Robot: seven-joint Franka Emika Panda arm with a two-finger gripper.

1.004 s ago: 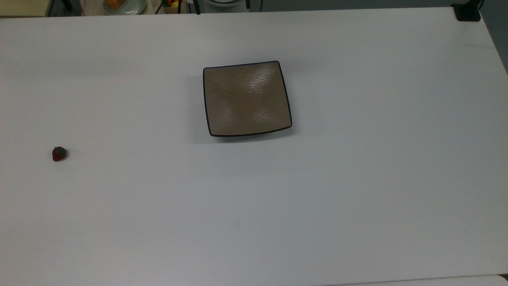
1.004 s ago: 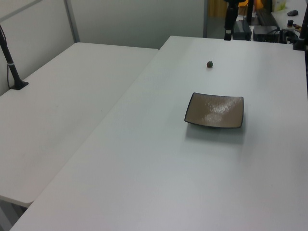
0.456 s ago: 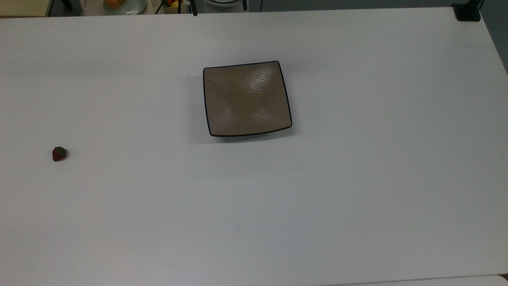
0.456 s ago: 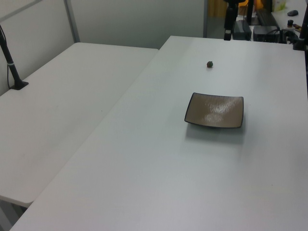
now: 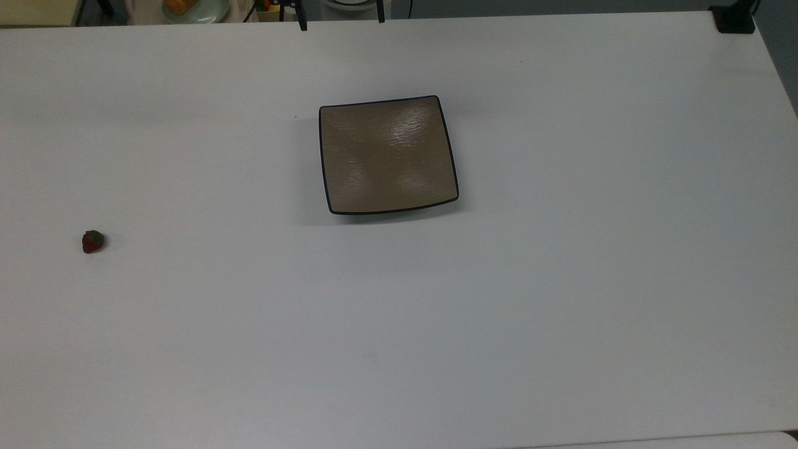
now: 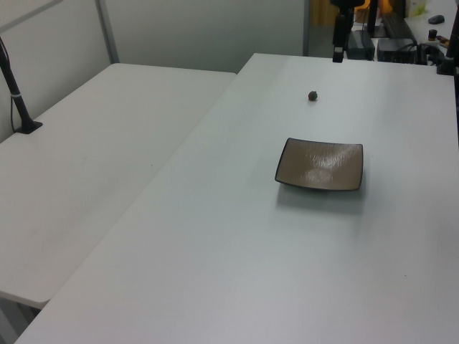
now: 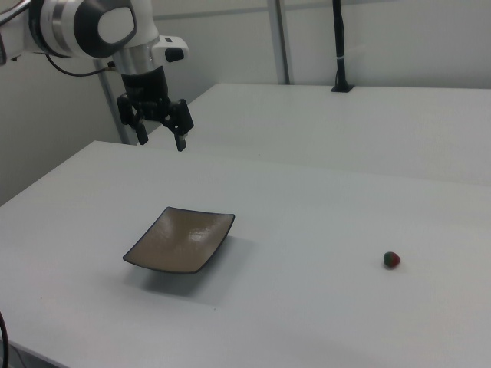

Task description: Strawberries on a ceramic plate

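one strawberry (image 7: 392, 260) lies alone on the white bench (image 7: 307, 230), far toward the right view's right; the hand (image 7: 162, 132) hangs empty, fingers spread apart, above the bench's far left edge; to one side of the path between them sits one ceramic plate (image 7: 181, 239), bare; so i judge the reach need not cross over the plate.

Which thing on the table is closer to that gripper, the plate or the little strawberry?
The ceramic plate. It lies nearer to the open gripper, while the strawberry sits far off toward the right view's right.

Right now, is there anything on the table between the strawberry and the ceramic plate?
No. In the top view only bare white table lies between the strawberry and the ceramic plate.
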